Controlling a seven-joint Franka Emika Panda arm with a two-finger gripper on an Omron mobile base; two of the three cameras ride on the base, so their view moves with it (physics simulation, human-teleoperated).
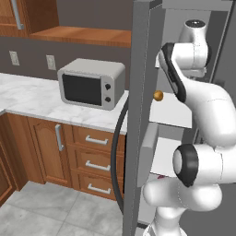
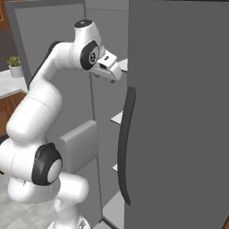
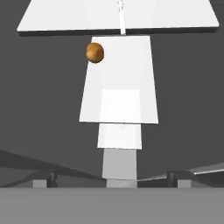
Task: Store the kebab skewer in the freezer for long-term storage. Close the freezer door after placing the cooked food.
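You see the freezer door (image 1: 138,115) only edge-on in the left base view, and its top and bottom are cut by the frame. The arm hides parts of the freezer (image 1: 173,113) shelves at the right. The gripper's (image 3: 111,177) tips are in view near the bottom in the hand view.

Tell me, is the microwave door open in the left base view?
No, the microwave on the marble counter has its black-windowed door shut flush with its front.
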